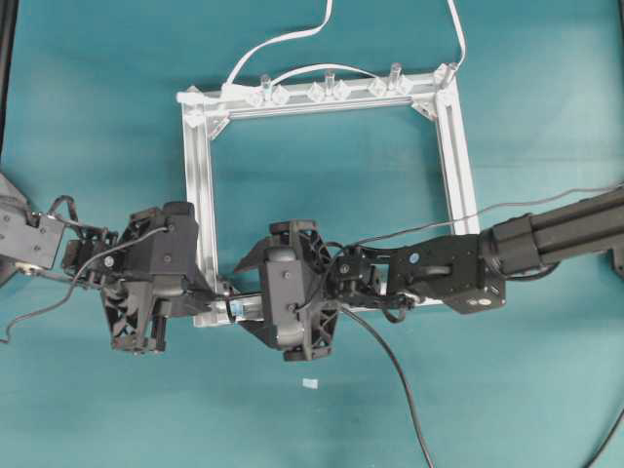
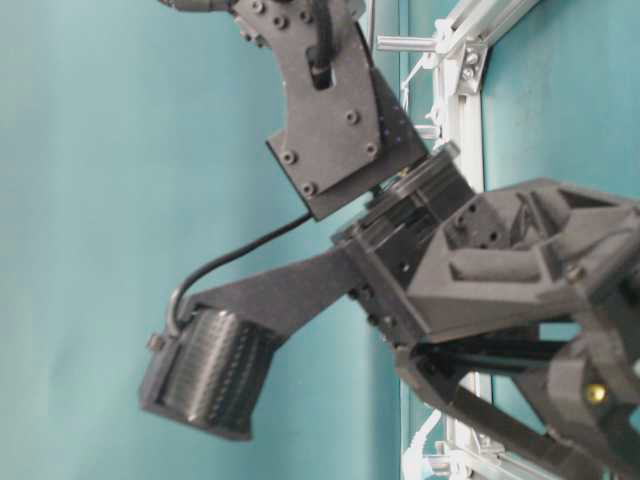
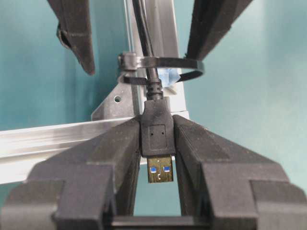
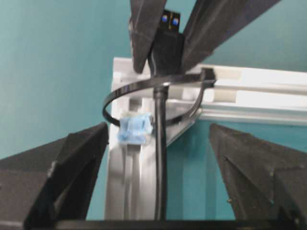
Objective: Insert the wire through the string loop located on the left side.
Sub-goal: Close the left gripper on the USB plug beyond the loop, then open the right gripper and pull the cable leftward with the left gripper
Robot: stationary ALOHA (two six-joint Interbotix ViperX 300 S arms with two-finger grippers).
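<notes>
Black foam-padded fingers [image 3: 192, 143] of the left gripper [image 3: 157, 143] press on both flat sides of the plug [image 3: 157, 134], so the jaws stand only slightly apart and clamped on it. The plug's metallic tip with its blue insert pokes out past the pads toward the wrist camera. From the plug the wire [image 3: 146, 48] runs straight through the string loop [image 3: 192, 67], a thin dark band with a small blocky head on one side, and on along the frame [image 3: 62, 134].

In the right wrist view the right gripper [image 4: 158, 158] has its jaws spread wide, one finger [image 4: 72, 167] on each side of the wire [image 4: 160, 158] and touching nothing. The wire passes between them, up through the loop [image 4: 134, 88], to the plug [image 4: 167, 43] held in the left gripper [image 4: 165, 33]. A pale blue tab [image 4: 134, 129] sits on the frame [image 4: 254, 88] just beside the wire, at the lower edge of the loop.

Seen from overhead, both grippers meet at the frame's [image 1: 458, 166] near left corner, the left gripper [image 1: 216, 291] just outside it and the right gripper [image 1: 255, 307] facing it along the near bar. White cables [image 1: 283, 41] leave the far bar, where clear clips [image 1: 329, 90] stand in a row. Teal cloth [image 1: 97, 146] covers the table.
</notes>
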